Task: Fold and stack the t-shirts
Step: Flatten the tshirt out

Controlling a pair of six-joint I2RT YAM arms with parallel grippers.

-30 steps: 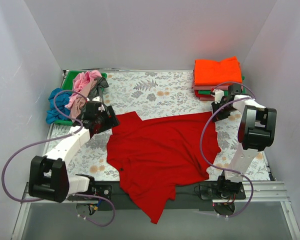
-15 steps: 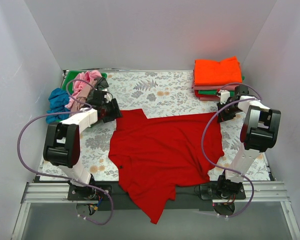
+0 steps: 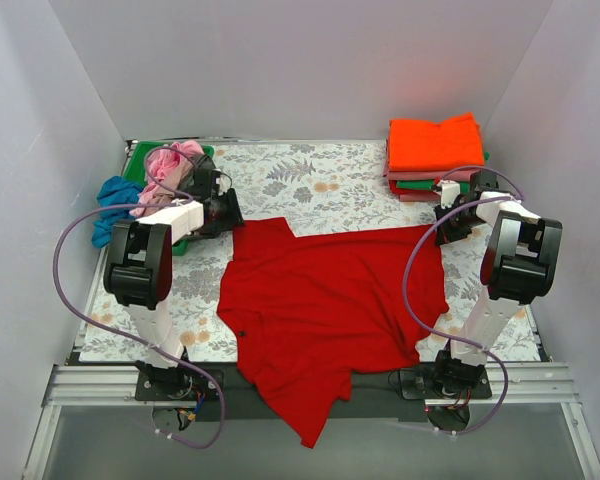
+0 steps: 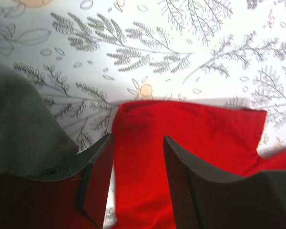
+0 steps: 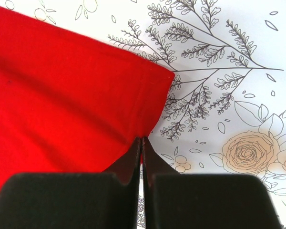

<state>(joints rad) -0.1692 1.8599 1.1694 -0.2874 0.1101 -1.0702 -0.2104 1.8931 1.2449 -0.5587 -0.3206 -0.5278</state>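
A large bright red t-shirt lies spread on the floral tablecloth, its lower end hanging over the near edge. My left gripper is at the shirt's far left corner. In the left wrist view the gripper is open, its fingers astride the red cloth. My right gripper is at the shirt's far right corner. In the right wrist view the gripper is shut on the red shirt's edge.
A stack of folded shirts with an orange one on top stands at the back right, close behind my right gripper. At the back left a green bin holds crumpled pink and grey shirts, with a blue one beside it.
My left gripper has moved away from me and to the right, to the shirt's far left corner. My right gripper has shifted slightly right, and the shirt's far edge lies straighter.
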